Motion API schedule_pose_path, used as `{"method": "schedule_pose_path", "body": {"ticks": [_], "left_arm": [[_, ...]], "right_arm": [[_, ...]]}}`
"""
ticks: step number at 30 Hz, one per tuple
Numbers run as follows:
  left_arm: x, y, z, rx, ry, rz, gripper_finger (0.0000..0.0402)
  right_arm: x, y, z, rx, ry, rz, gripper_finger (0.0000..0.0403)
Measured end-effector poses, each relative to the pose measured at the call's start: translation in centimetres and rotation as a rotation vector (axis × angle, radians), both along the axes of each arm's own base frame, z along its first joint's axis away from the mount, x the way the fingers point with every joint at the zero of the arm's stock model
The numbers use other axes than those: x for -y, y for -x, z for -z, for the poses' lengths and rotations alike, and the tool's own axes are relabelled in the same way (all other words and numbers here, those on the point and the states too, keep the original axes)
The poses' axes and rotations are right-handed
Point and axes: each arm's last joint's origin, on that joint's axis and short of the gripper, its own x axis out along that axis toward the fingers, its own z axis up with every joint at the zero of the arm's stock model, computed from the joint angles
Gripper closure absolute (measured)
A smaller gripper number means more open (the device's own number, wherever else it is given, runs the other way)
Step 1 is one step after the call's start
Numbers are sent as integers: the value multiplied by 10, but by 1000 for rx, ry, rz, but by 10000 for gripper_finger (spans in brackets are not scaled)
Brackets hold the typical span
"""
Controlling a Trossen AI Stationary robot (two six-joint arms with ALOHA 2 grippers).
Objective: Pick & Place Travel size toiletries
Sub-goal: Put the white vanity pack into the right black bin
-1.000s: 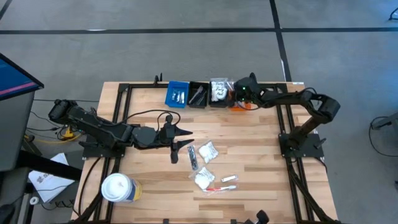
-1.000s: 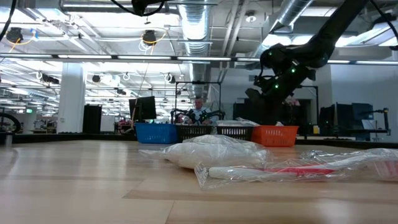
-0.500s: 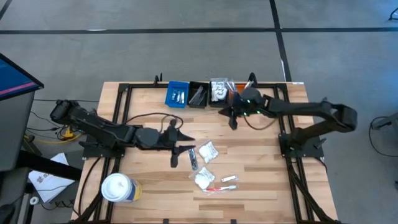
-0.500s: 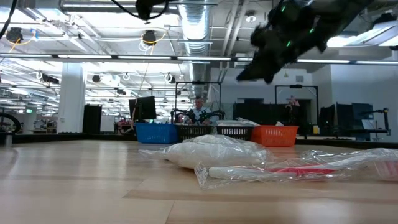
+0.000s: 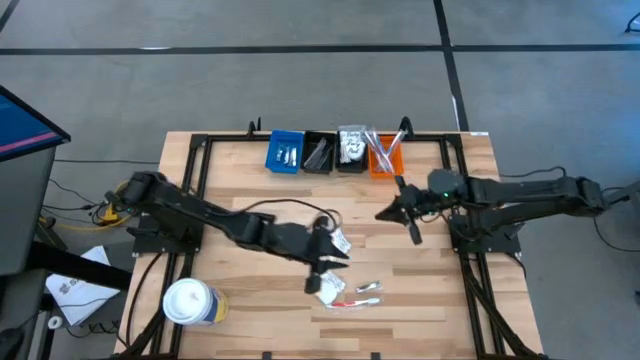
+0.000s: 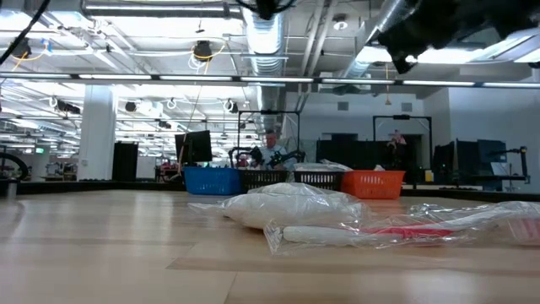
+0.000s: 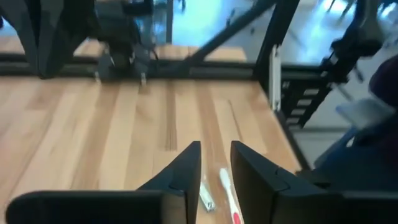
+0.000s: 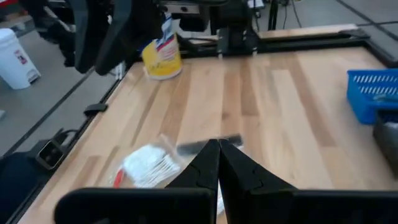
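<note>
A slim red and white plastic-wrapped toothbrush and a short grey-white wrapped item are seen just beyond the left gripper (image 7: 216, 163), whose fingers are held slightly apart. The right gripper (image 8: 219, 157) is pressed together, empty, with a white cotton-filled clear sachet (image 8: 148, 165) beside its fingertips.

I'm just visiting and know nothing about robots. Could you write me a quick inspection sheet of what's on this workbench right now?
Surface: wooden table, black frame.
Job's things: bagged sachets, toothbrush, short grey-white wrapped item mid-table; four small bins at far edge hold more.
Clutter: white tub, yellow label.
Grippers: left gripper over the sachets, nothing visibly held; right gripper shut, empty, above bare wood.
Cables: black cable along left arm.
Surroundings: grey floor, workshop behind.
</note>
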Motion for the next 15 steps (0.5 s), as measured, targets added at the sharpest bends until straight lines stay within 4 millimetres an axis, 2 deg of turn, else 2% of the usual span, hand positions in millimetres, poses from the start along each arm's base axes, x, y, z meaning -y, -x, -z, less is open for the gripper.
{"method": "schedule_pose_path", "body": {"ticks": [5, 8, 12, 15], "left_arm": [[11, -26, 4, -131, -31, 0, 332], [11, -28, 8, -205, -26, -31, 340], [-1, -23, 19, -326, -64, -163, 352], [-21, -20, 31, -420, -51, -303, 362]], "right_arm": [[-8, 15, 18, -18, 5, -5, 402], [-11, 19, 31, -42, 7, -14, 402], [-10, 20, 43, -29, 17, 3, 402], [-8, 17, 46, -21, 32, 43, 402]]}}
